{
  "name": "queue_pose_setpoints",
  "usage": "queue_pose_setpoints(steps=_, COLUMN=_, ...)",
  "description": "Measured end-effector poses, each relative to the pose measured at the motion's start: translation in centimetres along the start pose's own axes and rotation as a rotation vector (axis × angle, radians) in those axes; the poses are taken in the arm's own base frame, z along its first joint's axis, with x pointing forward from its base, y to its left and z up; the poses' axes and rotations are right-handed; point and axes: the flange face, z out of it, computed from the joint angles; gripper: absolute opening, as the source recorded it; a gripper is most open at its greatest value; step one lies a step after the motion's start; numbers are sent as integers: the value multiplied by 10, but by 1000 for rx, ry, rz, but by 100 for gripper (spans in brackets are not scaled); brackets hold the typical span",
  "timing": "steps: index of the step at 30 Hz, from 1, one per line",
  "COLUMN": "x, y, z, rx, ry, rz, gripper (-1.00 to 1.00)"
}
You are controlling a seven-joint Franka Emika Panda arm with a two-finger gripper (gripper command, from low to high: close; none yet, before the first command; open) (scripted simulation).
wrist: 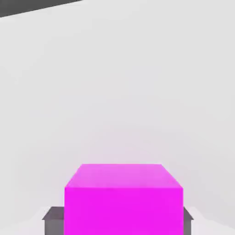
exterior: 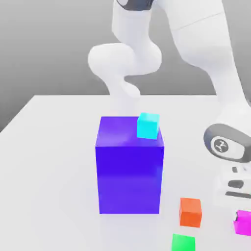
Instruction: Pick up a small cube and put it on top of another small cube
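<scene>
In the exterior view, a white table (exterior: 54, 147) carries a large blue-violet block (exterior: 130, 166) standing upright near its middle. A small cyan cube (exterior: 148, 125) sits on the block's top face, at the edge toward the exterior view's right, slightly turned against the block's edges. The white Panda arm (exterior: 196, 39) rises behind the block and bends down along the exterior view's right edge, where its hand reaches low over the table. The gripper (exterior: 240, 208) is at that edge, just above a small magenta cube (exterior: 243, 223) that is partly cut off by the frame. To the exterior view's left of the magenta cube, a small orange cube (exterior: 190, 212) rests on the table, near the block's lower right corner but apart from it. A small green cube (exterior: 183, 242) lies nearer still, just below the orange one, with a narrow gap between them. All three small cubes on the table sit in the near right part of the scene.

In the hand view, the magenta cube (wrist: 124, 199) fills the near middle, its top face and one side face showing, resting on the white table (wrist: 119, 92). A dark grey fingertip (wrist: 53, 221) appears against one side of the cube and a sliver of the other against the opposite side, so the fingers straddle the cube. Both sit right at the cube's flanks, though whether they are pressing on it cannot be told. The table's far edge meets a dark background at the corner of this view.
</scene>
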Motion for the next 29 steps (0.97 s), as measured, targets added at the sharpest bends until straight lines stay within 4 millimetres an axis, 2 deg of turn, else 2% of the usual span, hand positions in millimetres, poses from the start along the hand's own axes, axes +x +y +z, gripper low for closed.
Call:
queue_pose_setpoints(steps=2, x=0, y=-1, z=-15, rx=1, ry=-1, rz=2, gripper=-100)
queue_pose_setpoints(steps=4, x=0, y=-1, z=-42, rx=1, ry=-1, rz=2, gripper=-100)
queue_pose_setpoints(steps=6, x=10, y=0, z=-60, rx=-3, ry=3, rz=69, gripper=-100)
queue_pose_setpoints(steps=14, x=104, y=5, z=-84, rx=-14, ry=20, rz=696, gripper=-100)
queue_pose_setpoints(steps=21, x=186, y=22, z=-111, rx=-2, ry=7, rz=1275, gripper=-100)
queue_pose_setpoints(steps=23, x=196, y=24, z=-97, rx=0, ry=3, rz=1344, gripper=-100)
queue_pose_setpoints(steps=25, x=199, y=25, z=-70, rx=1, ry=2, rz=1362, gripper=-100)
queue_pose_setpoints(steps=26, x=199, y=26, z=-58, rx=1, ry=2, rz=1364, gripper=100)
queue_pose_setpoints(steps=29, x=199, y=26, z=-58, rx=1, ry=2, rz=1364, gripper=100)
